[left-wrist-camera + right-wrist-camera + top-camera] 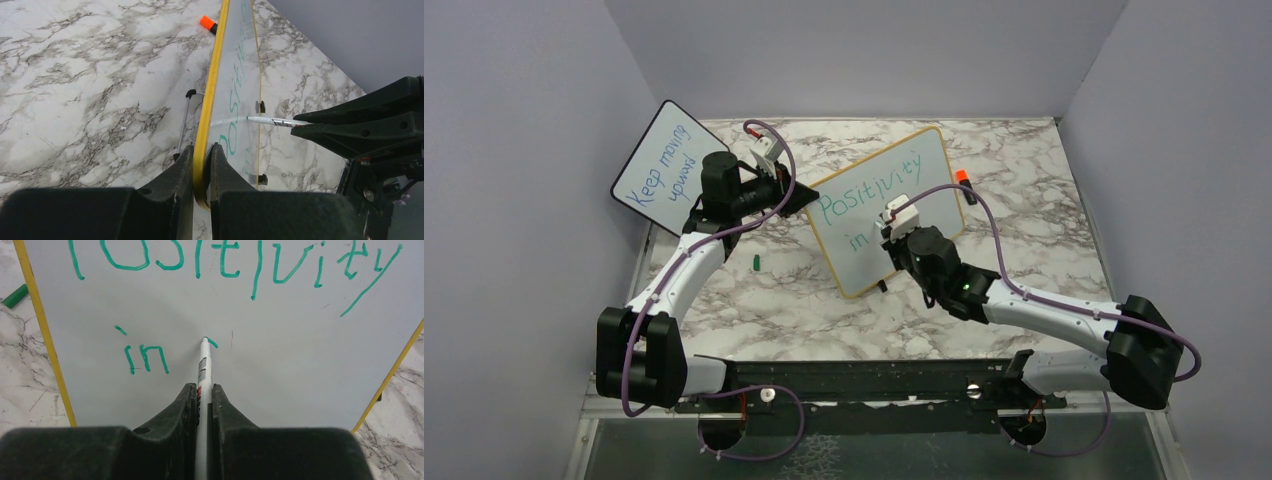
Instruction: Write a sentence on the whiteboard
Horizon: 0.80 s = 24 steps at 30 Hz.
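Green ink so far: the sentence (225, 262) says "Positivity" on top & "in" below, w/ one tiny new mark just past "in". The whiteboard (310, 370) stands on its edge on the bench (754, 320), w/ a yellow rim.

The right claw (202, 390) is squeezed tight on a white pen (203, 362), no gap to see. The pen sticks straight out the front of the claw. Its long way points right at the whiteboard & its tip touches at that tiny mark. So the whiteboard is dead ahead of this claw, & the right arm is the one at the writing spot.

The left claw (202, 150) is pinched closed on the yellow rim at the whiteboard's left end, one finger in front, one behind. It looks like the holder, not the writer.

Nxt word should prob go to the right of "in", along the same line. Lots of blank white there before the rim, so room looks ok. The surface is smooth, so the pen should slide easy. Push too hard & the whiteboard might tip, I think.

Also on the grey marble bench: a green cap (755, 263) near the whiteboard's left end, an orange thing (962, 176) by its far end, & a small board (664, 160) w/ blue writing at back left.
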Each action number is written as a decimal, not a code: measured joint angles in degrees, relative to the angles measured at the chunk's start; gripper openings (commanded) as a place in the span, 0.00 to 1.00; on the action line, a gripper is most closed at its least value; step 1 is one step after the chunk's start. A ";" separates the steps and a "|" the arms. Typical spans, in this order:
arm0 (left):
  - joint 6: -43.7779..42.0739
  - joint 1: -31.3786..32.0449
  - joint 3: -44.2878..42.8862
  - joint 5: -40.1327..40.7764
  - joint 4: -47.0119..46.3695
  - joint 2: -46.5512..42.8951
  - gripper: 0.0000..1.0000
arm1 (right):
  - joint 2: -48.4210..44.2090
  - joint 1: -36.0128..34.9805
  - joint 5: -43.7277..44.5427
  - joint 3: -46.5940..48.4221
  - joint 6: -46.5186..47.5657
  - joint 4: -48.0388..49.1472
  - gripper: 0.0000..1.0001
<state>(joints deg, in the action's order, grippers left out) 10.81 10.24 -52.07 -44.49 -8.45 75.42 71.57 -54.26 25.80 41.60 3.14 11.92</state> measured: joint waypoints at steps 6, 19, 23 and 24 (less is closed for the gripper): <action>0.00 0.00 -0.02 0.00 0.00 0.00 0.00 | -0.42 0.02 -1.18 -0.17 -0.04 -1.14 0.00; 0.00 0.00 -0.02 0.00 0.02 0.02 0.00 | -1.09 0.00 -1.68 -1.42 0.02 -2.62 0.00; -0.04 0.00 -0.02 0.00 0.02 0.02 0.00 | -1.09 0.00 -1.38 -1.44 0.44 -2.60 0.00; -0.07 0.00 -0.02 0.00 0.02 0.02 0.00 | -1.09 0.00 -1.36 -1.44 0.50 -2.60 0.00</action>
<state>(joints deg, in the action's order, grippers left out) 10.74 10.24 -52.10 -44.49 -8.43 75.44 70.48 -54.26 24.45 40.16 3.64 9.32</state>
